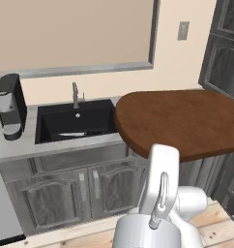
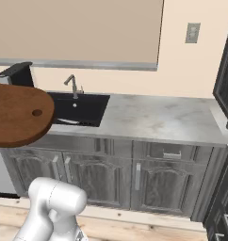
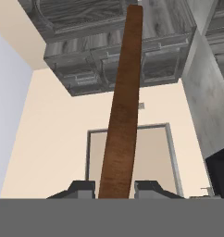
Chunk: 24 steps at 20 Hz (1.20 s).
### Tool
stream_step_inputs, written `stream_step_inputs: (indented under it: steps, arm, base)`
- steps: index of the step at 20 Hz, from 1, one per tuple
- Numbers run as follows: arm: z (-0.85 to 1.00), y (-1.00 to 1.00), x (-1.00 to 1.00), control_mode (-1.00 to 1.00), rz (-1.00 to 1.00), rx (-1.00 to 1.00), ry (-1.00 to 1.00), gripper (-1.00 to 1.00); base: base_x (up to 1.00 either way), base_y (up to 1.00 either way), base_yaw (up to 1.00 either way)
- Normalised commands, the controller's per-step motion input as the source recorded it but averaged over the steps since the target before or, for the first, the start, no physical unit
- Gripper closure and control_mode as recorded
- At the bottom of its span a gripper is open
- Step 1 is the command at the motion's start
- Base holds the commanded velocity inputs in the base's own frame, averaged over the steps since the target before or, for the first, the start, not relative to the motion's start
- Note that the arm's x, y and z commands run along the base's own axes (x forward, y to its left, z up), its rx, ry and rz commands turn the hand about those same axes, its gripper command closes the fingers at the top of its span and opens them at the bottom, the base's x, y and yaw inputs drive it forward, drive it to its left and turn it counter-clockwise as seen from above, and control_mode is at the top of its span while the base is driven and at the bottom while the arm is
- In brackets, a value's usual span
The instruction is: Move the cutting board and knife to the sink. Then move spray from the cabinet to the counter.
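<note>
From my station I see a coffee machine [image 1: 10,106] left of the black sink [image 1: 51,127], and the knife [image 1: 80,133] lying inside the sink basin. Right of the sink, my gripper [image 3: 115,187] pinches the cutting board [image 1: 182,121] edge-on, holding it in the air above the counter [image 2: 158,117].
</note>
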Motion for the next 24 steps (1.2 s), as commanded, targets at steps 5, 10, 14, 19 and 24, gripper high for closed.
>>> stream_step_inputs:
  steps: [5, 10, 14, 19, 24]
  arm:
    - [0.00, 0.00, 0.00, 1.00, 0.00, 0.00, 0.00, 1.00]
    - [0.00, 0.00, 0.00, 1.00, 0.00, 0.00, 0.00, 1.00]
    - [0.00, 0.00, 0.00, 1.00, 0.00, 0.00, 0.00, 1.00]
    - [0.00, 0.00, 0.00, 1.00, 0.00, 0.00, 0.00, 1.00]
    - [0.00, 0.00, 0.00, 1.00, 0.00, 0.00, 0.00, 1.00]
  base:
    - [0.62, -0.55, 0.14]
    - [0.67, -0.01, 0.04]
    - [0.44, 0.36, 0.01]
    - [0.54, 0.29, 0.00]
    - [0.66, 0.29, 0.00]
